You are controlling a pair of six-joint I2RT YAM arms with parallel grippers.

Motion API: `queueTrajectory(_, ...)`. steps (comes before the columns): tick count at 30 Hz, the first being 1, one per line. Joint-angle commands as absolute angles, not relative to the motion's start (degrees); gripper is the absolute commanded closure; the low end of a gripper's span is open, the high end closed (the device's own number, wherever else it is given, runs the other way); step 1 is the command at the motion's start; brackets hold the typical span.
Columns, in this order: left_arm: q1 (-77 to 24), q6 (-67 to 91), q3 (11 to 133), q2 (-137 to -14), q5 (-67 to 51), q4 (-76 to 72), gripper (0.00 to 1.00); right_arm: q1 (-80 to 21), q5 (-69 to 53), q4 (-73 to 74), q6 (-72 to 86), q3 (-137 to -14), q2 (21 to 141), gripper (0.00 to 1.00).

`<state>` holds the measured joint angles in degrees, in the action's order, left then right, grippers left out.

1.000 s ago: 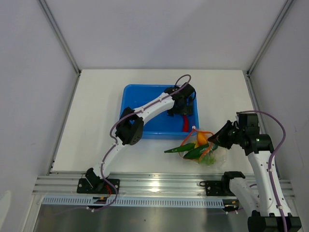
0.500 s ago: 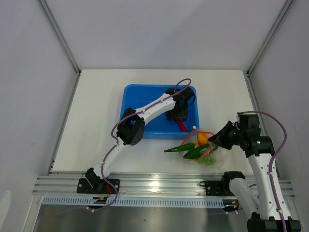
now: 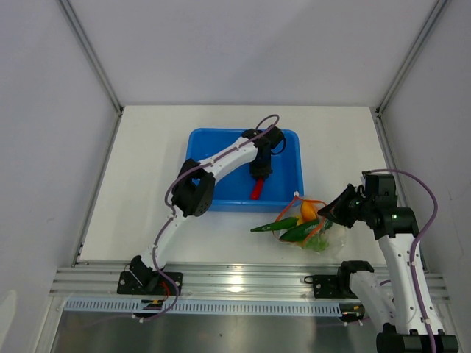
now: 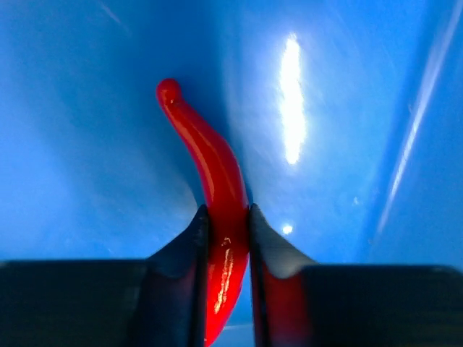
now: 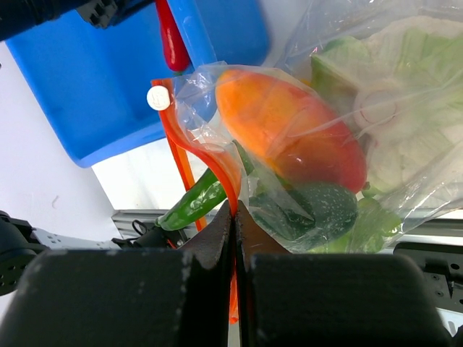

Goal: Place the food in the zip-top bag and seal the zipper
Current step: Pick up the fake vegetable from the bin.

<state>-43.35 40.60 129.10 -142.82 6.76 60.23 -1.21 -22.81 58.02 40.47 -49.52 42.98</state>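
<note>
Chili [image 4: 217, 181], probably light, stiff and slick, is sitting pinched mid-body between left fingers [image 4: 177, 264]; right fingers [image 5: 195, 267] are clamping the crinkly, limp bag's [image 5: 405, 94] zipper [image 5: 182, 168].

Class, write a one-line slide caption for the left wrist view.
Left gripper grips a red chili inside the blue tub.
</note>
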Motion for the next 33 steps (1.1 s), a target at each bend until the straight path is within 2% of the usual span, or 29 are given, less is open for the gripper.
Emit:
queueTrajectory(1,-41.3,40.1,127.6,-140.5,6.4,58.1,0.83,-0.8,-22.1,57.5,39.6,-49.6,43.3,1.00)
queueTrajectory(6,-39.6,39.6,127.4,-139.6,7.1,57.2,1.00,-0.8,-22.7,56.4,39.9,-49.5,44.5,1.00)
queueTrajectory(13,-38.3,36.7,123.3,-135.3,6.5,54.8,0.99,-0.8,-22.9,55.0,40.2,-49.8,45.8,1.00)
queueTrajectory(19,-38.1,33.2,117.4,-126.0,3.3,53.4,0.99,-0.8,-22.9,53.7,40.3,-50.3,46.9,1.00)
queueTrajectory(22,-38.1,31.1,113.7,-121.0,-0.6,52.5,0.99,-0.8,-22.4,53.4,39.6,-51.2,47.5,1.00)
queueTrajectory(27,-38.8,19.9,103.3,-110.0,-21.0,44.6,1.00,-0.7,-22.5,52.4,39.3,-51.2,48.2,1.00)
queueTrajectory(33,-40.9,15.6,92.2,-101.1,-31.4,43.1,0.99,-0.8,-22.4,51.1,38.6,-50.7,48.0,1.00)
